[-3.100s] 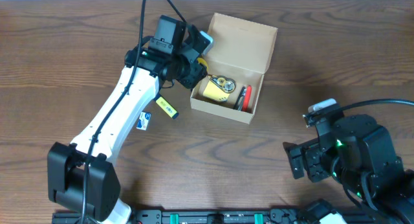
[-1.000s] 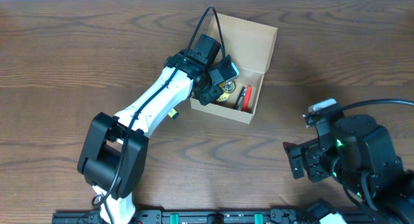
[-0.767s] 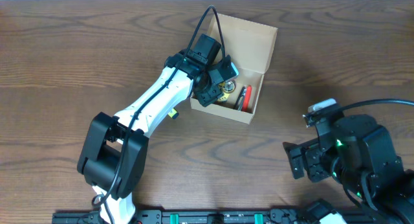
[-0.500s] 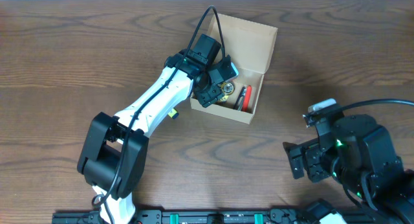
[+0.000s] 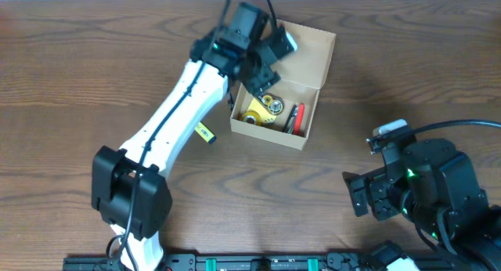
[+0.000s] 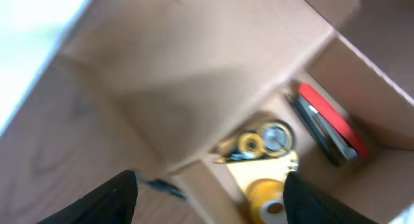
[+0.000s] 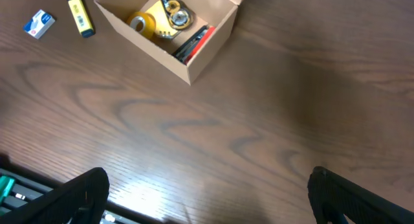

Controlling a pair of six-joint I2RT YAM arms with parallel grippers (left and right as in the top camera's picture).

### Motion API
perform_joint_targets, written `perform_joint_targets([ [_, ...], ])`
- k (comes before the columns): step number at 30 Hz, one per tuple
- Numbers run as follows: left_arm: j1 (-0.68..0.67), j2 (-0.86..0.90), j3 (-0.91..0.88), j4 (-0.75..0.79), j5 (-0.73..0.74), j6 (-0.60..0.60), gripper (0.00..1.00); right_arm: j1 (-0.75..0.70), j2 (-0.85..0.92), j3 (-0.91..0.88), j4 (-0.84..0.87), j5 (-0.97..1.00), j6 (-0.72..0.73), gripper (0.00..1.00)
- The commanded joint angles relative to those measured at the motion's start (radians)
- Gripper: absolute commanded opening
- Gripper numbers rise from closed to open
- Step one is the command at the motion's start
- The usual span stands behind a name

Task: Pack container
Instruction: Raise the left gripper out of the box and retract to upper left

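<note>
Found the container (image 5: 266, 135) at about one o'clock from the centre of the table (image 5: 78, 67), open, with its lid flap (image 5: 301, 52) thrown back toward twelve o'clock. Counted three things inside: a yellow tape roll (image 5: 254, 114) at the nine o'clock end, a shiny metal piece (image 5: 272, 105) just beside it toward the middle (too small to name), and a red-and-black item (image 5: 296, 118) lying along the three o'clock wall. Saw the left gripper (image 6: 208, 188) over the container's eleven o'clock side, above the flap, fingers (image 6: 116, 195) spread wide with the container's wall and interior, the table and a dark item outside it showing between them — released, grasping nothing. Spotted a yellow highlighter (image 5: 205, 133) on the wood at eight o'clock of the container, outside it, and in the right wrist view a small blue-and-white packet (image 7: 39, 23) farther out past the highlighter. Placed the right gripper (image 7: 207, 185) at four o'clock, well apart from the container — likewise spread wide and empty.
</note>
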Motion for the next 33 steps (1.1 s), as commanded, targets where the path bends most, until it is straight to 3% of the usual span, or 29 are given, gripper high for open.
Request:
perform_joint_targets([
  [1,0.036,0.004,0.079,-0.029,-0.052,-0.077,0.73,-0.005,0.0,0.001,0.0,0.006,-0.004,0.99],
  [6,0.1,0.004,0.183,-0.122,-0.08,-0.227,0.66,-0.005,0.0,0.001,0.0,0.006,-0.004,0.99],
  [10,0.157,0.004,0.233,-0.15,-0.134,-0.23,0.46,-0.005,0.0,0.001,0.0,0.006,-0.004,0.99],
  [14,0.209,0.004,0.238,-0.151,-0.242,-0.226,0.4,-0.005,0.0,0.001,0.0,0.006,-0.004,0.99],
  [15,0.221,0.004,0.238,-0.151,-0.259,-0.226,0.35,-0.005,0.0,0.001,-0.001,0.006,-0.004,0.99],
  [18,0.263,0.004,0.238,-0.145,-0.277,-0.227,0.08,-0.005,0.0,0.001,0.0,0.006,-0.004,0.99],
  [25,0.355,0.004,0.238,-0.093,-0.218,-0.227,0.06,-0.005,0.0,0.001,0.0,0.006,-0.004,0.99],
  [33,0.531,0.004,0.238,-0.086,0.105,-0.258,0.06,-0.005,0.0,0.001,0.0,0.006,-0.004,0.99],
])
